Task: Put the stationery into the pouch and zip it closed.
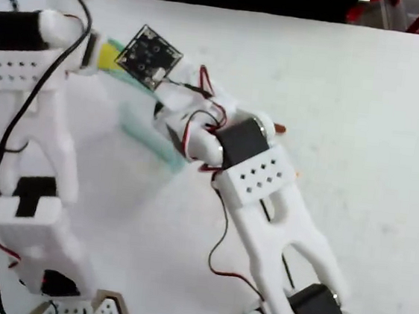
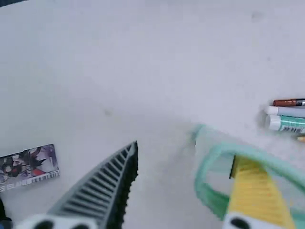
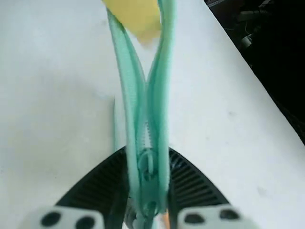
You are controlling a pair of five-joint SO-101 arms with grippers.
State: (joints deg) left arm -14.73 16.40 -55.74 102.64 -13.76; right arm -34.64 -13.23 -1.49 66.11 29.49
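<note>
We see the right gripper (image 3: 147, 153) clenched on the zip end of the mint pouch (image 3: 143, 95), which is held up between the 2 arms. The left gripper (image 2: 186, 153) is spread wide, its yellow finger (image 2: 252, 188) inside the pouch mouth. Pens (image 2: 286, 117) lie near the pouch, outside it, and a printed card (image 2: 28, 164) lies well apart. From above, the right arm (image 1: 266, 185) hides part of the pouch. The table (image 1: 365, 106) is white and the room behind is dark.
</note>
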